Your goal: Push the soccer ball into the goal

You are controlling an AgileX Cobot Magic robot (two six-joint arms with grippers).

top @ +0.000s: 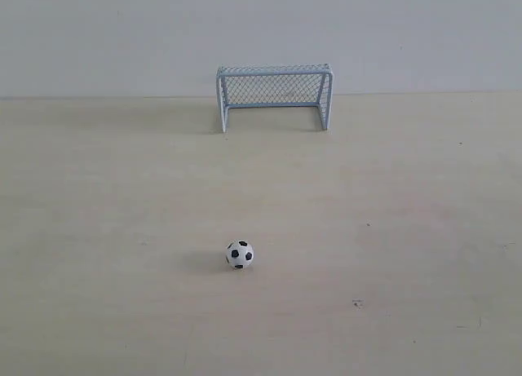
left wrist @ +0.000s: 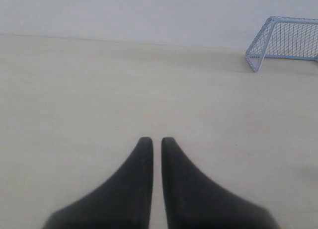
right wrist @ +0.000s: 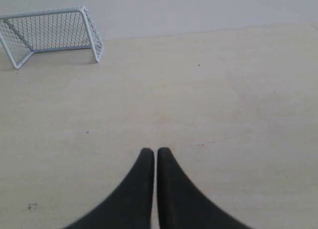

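On the table [top: 98, 229], soccer ball [top: 239, 254] lies well apart from goal [top: 274, 95]; both jaws together

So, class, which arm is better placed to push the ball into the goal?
Probably left, narrowly: in the exterior view the ball sits slightly left of the goal's middle. Neither wrist view shows the ball.

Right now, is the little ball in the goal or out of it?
Out. The soccer ball sits on the open tabletop, well apart from the goal, whose mouth shows only netting.
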